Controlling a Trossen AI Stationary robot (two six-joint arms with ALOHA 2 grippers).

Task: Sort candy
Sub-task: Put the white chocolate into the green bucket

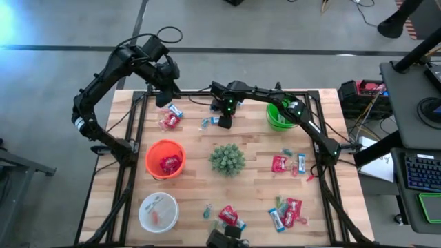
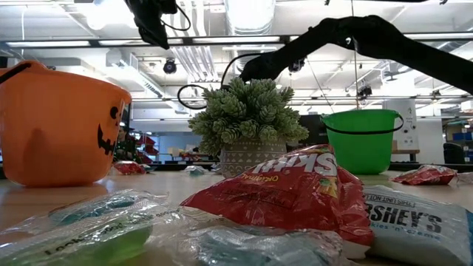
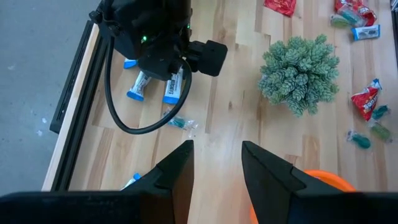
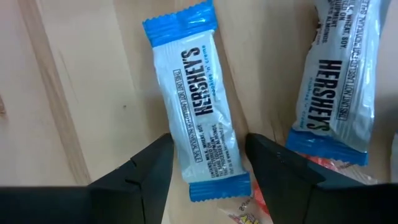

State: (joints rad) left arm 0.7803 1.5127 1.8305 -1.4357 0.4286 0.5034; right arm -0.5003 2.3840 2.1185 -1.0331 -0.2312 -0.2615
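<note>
Lying between right tool (image 4: 208, 168) fingers: bar (image 4: 199, 102)

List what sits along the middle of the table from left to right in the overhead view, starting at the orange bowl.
Orange bowl → spiky green plant → red candy packet → blue-and-white bar.
</note>
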